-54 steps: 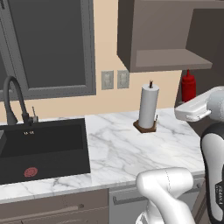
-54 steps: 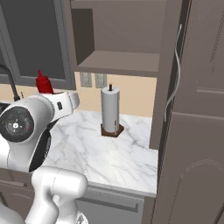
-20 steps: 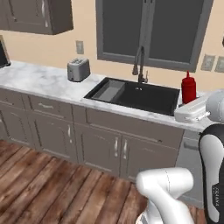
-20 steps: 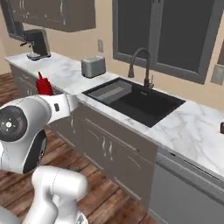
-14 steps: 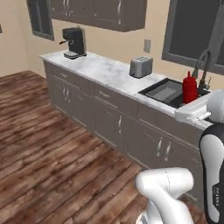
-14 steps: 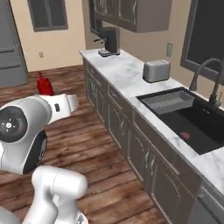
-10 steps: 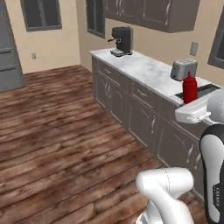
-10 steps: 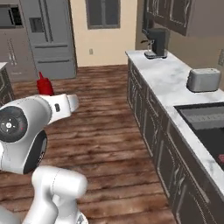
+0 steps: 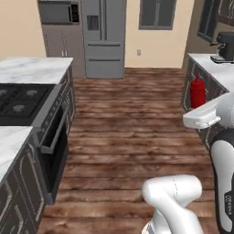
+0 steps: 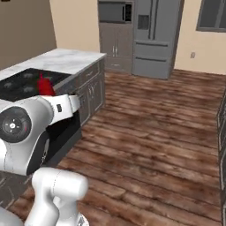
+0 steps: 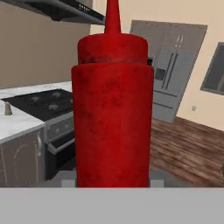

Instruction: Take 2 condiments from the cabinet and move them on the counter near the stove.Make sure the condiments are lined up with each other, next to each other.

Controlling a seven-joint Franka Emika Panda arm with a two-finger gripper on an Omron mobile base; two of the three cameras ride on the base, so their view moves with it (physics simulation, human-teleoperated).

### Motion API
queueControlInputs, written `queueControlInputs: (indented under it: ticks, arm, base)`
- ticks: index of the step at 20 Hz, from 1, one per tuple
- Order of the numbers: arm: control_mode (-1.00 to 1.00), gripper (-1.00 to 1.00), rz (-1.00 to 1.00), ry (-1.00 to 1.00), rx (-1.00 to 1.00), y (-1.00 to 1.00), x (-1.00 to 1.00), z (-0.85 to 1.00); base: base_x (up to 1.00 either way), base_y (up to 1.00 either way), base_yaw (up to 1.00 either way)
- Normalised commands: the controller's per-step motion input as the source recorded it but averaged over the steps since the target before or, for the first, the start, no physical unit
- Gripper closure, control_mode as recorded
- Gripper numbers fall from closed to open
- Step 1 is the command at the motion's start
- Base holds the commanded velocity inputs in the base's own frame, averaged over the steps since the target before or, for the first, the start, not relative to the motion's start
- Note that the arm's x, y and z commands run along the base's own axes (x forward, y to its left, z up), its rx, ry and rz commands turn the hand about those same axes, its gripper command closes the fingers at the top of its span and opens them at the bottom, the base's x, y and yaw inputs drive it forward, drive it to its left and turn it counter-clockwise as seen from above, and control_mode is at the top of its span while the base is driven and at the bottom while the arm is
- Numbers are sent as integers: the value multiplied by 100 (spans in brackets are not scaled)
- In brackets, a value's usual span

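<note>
The gripper (image 11: 112, 181) is clamped on the red squeeze bottle (image 11: 112, 105), which stands upright in the hand view with its pointed nozzle at twelve o'clock. In the left base view the bottle (image 9: 197, 92) rides above the white hand at about three o'clock; in the right base view it (image 10: 44, 85) shows at about nine o'clock, just over the arm's forward link. Half a second ago both base views looked along a counter run with a coffee maker and a toaster; since then the whole picture has swung, so the camera has turned rather than the things. The stove (image 9: 22, 101) now lies at nine o'clock in the left base view, its black cooktop set between white marble counter (image 9: 33, 69) slabs, with the dark oven front (image 9: 53, 145) below. A steel refrigerator (image 9: 103, 37) stands at twelve o'clock against the far wall. In the hand view the cooktop (image 11: 43, 102) sits at nine o'clock, and a small tan shaker (image 11: 7, 108) stands on the marble at the left edge. The bottle's place against the hand is unchanged from the earlier frames.
</note>
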Motion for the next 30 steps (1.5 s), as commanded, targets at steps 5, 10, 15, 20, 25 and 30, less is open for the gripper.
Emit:
queueControlInputs:
  ticks: [5,10,15,20,25,30]
  arm:
    - [100,100,0,0,0,0,0,0]
    - [100,100,0,0,0,0,0,0]
    - [100,100,0,0,0,0,0,0]
    - [100,100,0,0,0,0,0,0]
    - [100,100,0,0,0,0,0,0]
    - [100,100,0,0,0,0,0,0]
  base:
    - [-3,15,42]
    - [0,28,41]
    - [0,29,49]
    - [0,18,53]
    - [10,2,56]
    - [42,0,57]
